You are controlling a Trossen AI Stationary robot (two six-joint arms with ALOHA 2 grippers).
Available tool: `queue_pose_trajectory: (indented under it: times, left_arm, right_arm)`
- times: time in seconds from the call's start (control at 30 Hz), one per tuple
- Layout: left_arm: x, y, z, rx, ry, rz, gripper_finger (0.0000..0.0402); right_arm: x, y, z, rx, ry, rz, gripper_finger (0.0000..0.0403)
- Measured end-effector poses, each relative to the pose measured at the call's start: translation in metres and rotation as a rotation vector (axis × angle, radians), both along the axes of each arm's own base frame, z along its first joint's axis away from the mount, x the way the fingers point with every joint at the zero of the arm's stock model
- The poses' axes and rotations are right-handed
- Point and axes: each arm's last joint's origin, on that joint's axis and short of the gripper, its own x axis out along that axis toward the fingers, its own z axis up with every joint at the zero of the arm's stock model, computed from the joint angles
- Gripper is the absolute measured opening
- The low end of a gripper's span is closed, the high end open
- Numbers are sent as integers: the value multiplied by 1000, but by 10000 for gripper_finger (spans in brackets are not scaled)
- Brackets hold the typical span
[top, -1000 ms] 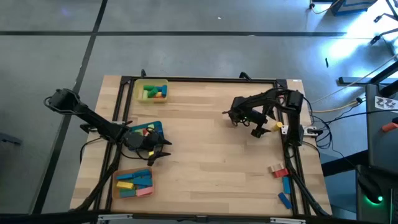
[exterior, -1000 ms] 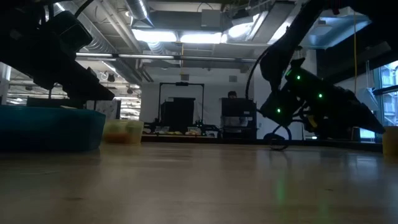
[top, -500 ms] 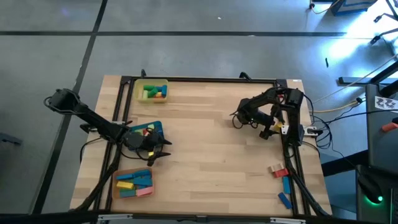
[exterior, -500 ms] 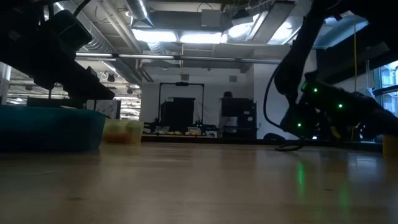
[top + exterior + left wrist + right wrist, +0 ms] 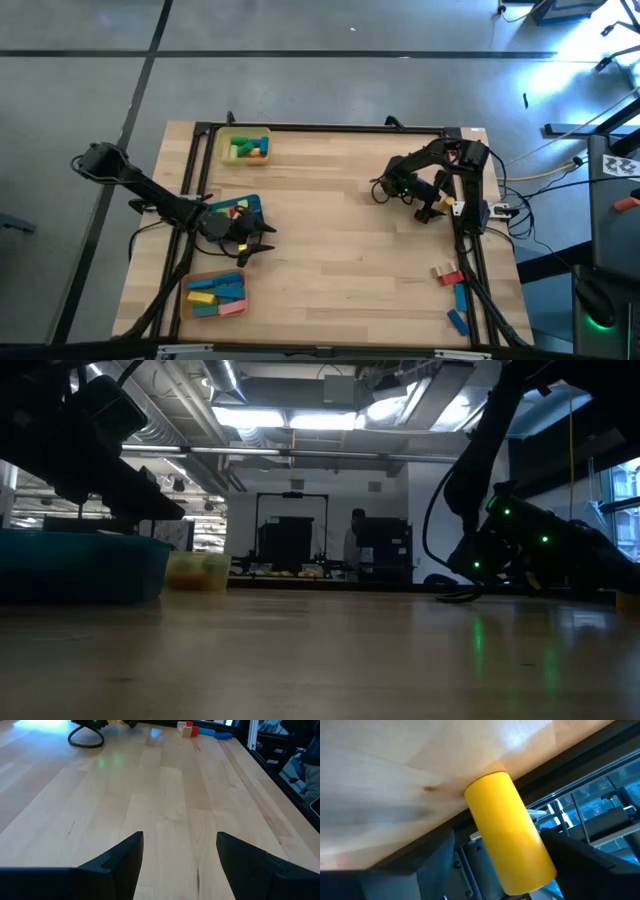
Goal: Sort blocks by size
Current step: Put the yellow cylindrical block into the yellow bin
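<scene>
A yellow cylinder block stands upright on the table at the right rail, also seen in the high view. My right gripper is low over it and open, one finger on each side; I cannot tell whether they touch it. A red-and-pink block and two blue blocks lie near the front right corner. My left gripper is open and empty over bare wood, beside the blue tray.
A yellow tray with green and orange blocks stands at the far left. An orange tray with blue, yellow and pink blocks stands at the near left. The black frame rail runs along the right edge. The table's middle is bare wood.
My right gripper has moved toward the table's right edge and down, up to the yellow cylinder, which now stands between its fingers.
</scene>
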Motion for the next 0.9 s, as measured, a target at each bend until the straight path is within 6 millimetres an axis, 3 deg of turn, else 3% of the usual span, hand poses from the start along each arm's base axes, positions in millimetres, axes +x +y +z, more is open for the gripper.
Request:
queue_pose_trajectory:
  times: [0.13, 0.37, 0.57, 0.73, 0.9]
  left_arm:
    - [0, 0, 0, 11, 0, -4, 235]
    - [0, 0, 0, 10, 0, -4, 235]
    - [0, 0, 0, 10, 0, -4, 235]
    - [0, 0, 0, 6, 0, -2, 235]
    - [0, 0, 0, -2, 0, 0, 235]
  right_arm:
    - [0, 0, 0, 8, -3, -8, 254]
    - [0, 0, 0, 10, -2, -7, 140]
    - [3, -1, 6, -12, -31, -11, 136]
    - [24, 3, 38, -81, -90, 19, 136]
    - [55, 23, 85, -237, -363, 86, 136]
